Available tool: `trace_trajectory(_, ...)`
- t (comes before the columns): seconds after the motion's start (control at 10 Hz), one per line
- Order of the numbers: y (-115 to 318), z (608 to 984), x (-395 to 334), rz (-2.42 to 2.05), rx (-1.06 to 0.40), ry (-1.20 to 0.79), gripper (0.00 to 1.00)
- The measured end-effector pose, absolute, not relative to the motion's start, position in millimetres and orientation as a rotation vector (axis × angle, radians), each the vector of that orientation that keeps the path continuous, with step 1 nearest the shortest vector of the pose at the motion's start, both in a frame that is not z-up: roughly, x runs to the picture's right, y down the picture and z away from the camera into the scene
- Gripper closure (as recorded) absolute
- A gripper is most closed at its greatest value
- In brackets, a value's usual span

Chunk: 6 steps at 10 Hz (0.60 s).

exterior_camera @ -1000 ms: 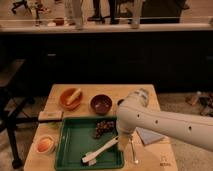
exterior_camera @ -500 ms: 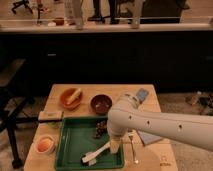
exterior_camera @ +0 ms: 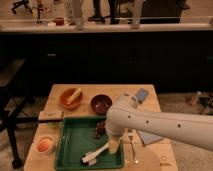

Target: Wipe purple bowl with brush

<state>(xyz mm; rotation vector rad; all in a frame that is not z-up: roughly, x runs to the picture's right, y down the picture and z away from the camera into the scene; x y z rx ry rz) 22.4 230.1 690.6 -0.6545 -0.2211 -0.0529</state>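
Since the earlier frame our arm (exterior_camera: 165,125) has swung left. The gripper (exterior_camera: 114,146) hangs, jaws wide, over the brush (exterior_camera: 97,153) handle in the green tray (exterior_camera: 75,131). We judge the brush light and stiff, so grasp mid-handle. The purple bowl (exterior_camera: 101,104) sits just beyond the tray.

There is one gripper (exterior_camera: 115,147), fingers apart, low over one green tray (exterior_camera: 75,136). One brush (exterior_camera: 95,155) lies just left of it and one fork (exterior_camera: 133,148) just right of it. Beyond it sit two bowls: one purple bowl (exterior_camera: 101,104) and one orange bowl (exterior_camera: 71,97). One small cup (exterior_camera: 45,145) stands well to its left. One blue card (exterior_camera: 141,94) lies beyond it on the right.
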Motion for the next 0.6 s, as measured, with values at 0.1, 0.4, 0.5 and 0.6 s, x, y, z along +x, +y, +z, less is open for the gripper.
trace_trajectory(0.1, 232, 693, 26, -0.024, -0.647, -0.234, 0.2)
trace_trajectory(0.4, 253, 718, 38, 0.086, -0.65, -0.278, 0.2)
trace_trajectory(0.5, 256, 720, 37, 0.101, -0.655, -0.284, 0.2)
trace_trajectory(0.6, 257, 721, 38, 0.116, -0.662, -0.288, 0.2)
